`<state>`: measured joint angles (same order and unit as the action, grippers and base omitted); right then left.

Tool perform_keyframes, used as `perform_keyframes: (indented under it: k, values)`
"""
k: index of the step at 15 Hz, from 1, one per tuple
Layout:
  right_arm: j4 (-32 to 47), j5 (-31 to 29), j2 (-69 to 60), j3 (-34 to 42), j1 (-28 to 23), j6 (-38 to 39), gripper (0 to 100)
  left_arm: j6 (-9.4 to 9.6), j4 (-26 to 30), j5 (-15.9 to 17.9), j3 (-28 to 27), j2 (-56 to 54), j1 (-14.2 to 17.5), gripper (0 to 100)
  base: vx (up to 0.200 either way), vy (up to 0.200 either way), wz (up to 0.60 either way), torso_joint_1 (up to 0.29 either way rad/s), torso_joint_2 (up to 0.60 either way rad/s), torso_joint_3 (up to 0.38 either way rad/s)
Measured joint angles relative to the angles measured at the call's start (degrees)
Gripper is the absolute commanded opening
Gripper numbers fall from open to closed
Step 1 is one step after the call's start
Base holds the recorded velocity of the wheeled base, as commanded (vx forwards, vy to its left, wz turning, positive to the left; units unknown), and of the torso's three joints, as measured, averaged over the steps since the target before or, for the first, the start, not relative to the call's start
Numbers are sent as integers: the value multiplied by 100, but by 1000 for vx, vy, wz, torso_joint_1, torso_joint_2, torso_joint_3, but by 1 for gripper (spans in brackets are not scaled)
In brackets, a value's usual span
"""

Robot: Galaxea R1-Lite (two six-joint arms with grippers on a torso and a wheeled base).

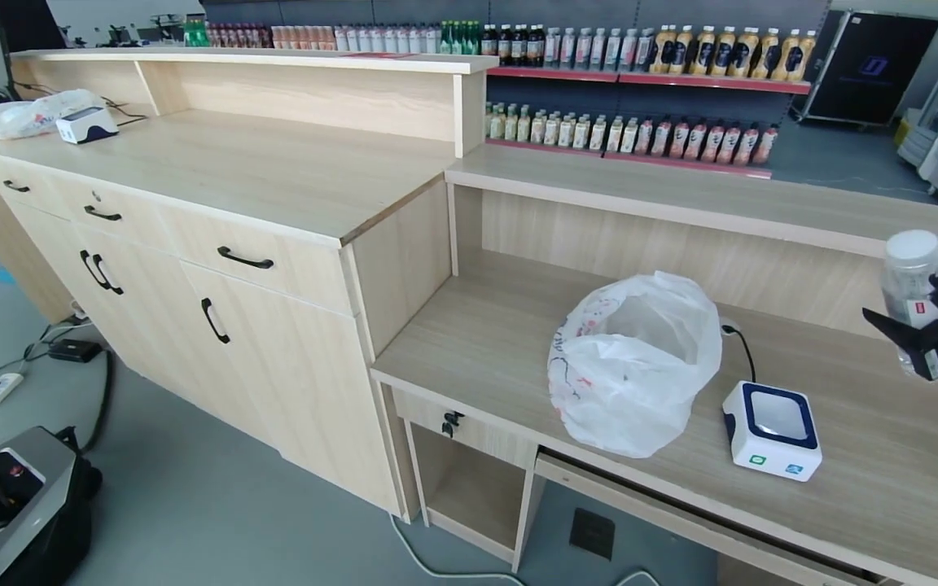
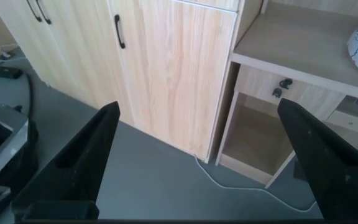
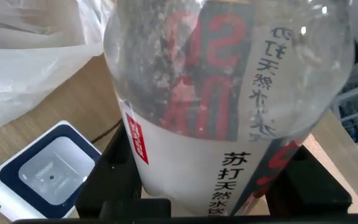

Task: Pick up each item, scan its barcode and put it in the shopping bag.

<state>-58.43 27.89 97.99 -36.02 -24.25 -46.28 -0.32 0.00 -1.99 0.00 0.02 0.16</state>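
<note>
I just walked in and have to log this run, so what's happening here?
The right gripper holds a clear, white-capped bottle above the low counter, right of the scanner. The white shopping bag stands open on the counter left of the scanner. The left gripper hangs open and empty over the floor by the cabinet.

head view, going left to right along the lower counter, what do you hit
shopping bag → scanner → bottle, held above the counter in the right tool
</note>
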Motion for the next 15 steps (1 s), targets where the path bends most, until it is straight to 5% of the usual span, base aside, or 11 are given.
perform_keyframes:
  k: [15]
  values:
    - [-180,2376,2172,-1445,124,-1057,0,-1,0,-1,0,0,0,100,0,0,0,0,0,0]
